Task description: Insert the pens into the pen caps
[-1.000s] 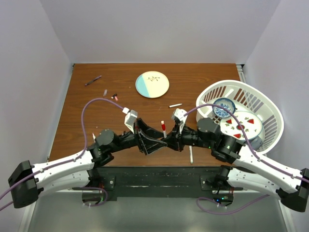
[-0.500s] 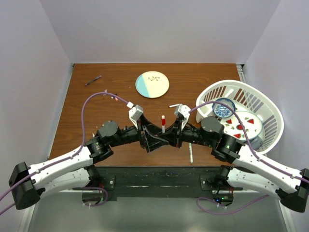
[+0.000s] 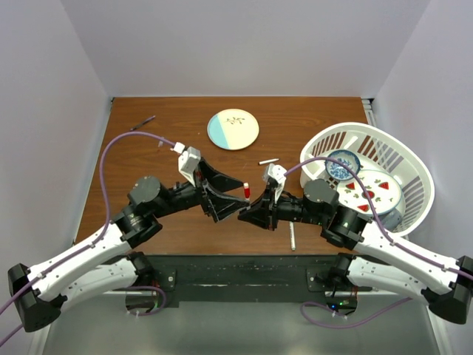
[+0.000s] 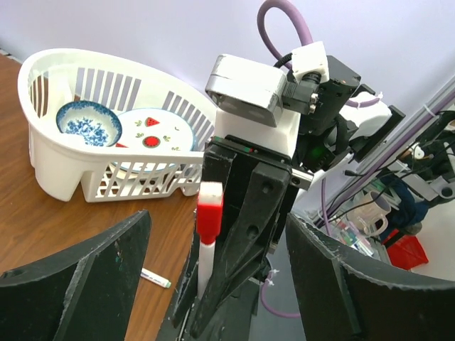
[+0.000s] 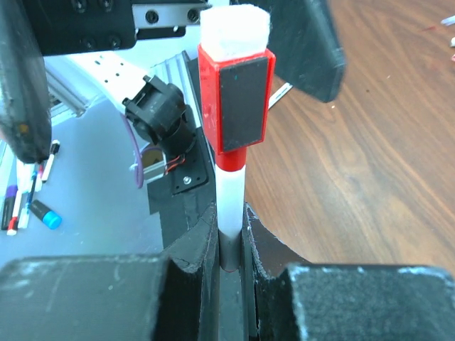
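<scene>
The right gripper [image 5: 229, 249] is clenched on the lower barrel of a white pen [image 5: 229, 192]. It holds the pen upright on the near side of the round plate [image 3: 233, 129], almost in line with it. A red cap [image 5: 234, 99] with a white pad on top sits on the pen's upper end.

The left gripper [image 3: 233, 201] is released. Its fingers [image 4: 78, 284] stand wide on either side of the capped pen, with a visible gap on each side and no contact.

Bare wood of the table [image 3: 148, 207] separates the plate from both grippers.

- Right of the plate: a white dish basket [image 3: 369, 174] stands at the table's right edge.
- Between plate and basket: a second pen [image 3: 268, 161] lies flat.
- Near and right of the plate: a third pen [image 3: 292, 237] lies close to the front edge.
- Left of the plate, well apart: a dark purple pen [image 3: 143, 123] lies near the far left corner
</scene>
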Controlling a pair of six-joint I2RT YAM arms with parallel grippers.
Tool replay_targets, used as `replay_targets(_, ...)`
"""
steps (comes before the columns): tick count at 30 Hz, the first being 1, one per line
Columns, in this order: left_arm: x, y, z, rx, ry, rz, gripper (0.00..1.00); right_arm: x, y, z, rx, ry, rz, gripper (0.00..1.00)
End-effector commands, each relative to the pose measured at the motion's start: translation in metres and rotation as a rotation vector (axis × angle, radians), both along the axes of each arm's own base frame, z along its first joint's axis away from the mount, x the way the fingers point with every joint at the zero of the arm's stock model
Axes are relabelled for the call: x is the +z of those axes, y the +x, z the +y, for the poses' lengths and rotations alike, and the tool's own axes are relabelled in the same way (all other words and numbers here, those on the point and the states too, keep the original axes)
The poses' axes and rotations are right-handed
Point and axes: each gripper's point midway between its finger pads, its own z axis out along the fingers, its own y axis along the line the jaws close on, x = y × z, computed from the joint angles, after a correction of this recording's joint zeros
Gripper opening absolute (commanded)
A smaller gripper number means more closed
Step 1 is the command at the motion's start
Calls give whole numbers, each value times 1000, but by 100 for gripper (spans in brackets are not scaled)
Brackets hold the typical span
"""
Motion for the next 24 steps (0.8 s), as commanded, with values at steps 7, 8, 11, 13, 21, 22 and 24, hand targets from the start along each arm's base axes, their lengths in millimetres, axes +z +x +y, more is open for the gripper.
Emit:
replay_targets(7, 24, 1, -14, -57, -22, -63, 71, 11, -5, 4, 35, 50, 0, 0)
replay_targets(8, 22, 0, -15, -64, -21, -62, 68, 12, -6, 4, 43, 52, -1, 0)
replay_targets(11, 15, -3, -18, -95, -11, -54, 44, 11, -8, 5, 52, 51, 4, 0)
replay_targets(13, 14, -6, -20, -121, -22, -40, 19, 12, -7, 5, 48, 56, 4, 0)
replay_targets(21, -33, -37, -26, -314, -136, 172, 0, 55, 19, 2, -95, 174, -83, 0)
replay_targets(22, -38, -41, -25, -334, -145, 216, 0, 69, 27, -2, -145, 207, -112, 0)
replay_targets(24, -61, -46, -29, -341, -118, 262, 0, 82, 33, -5, -180, 226, -144, 0)
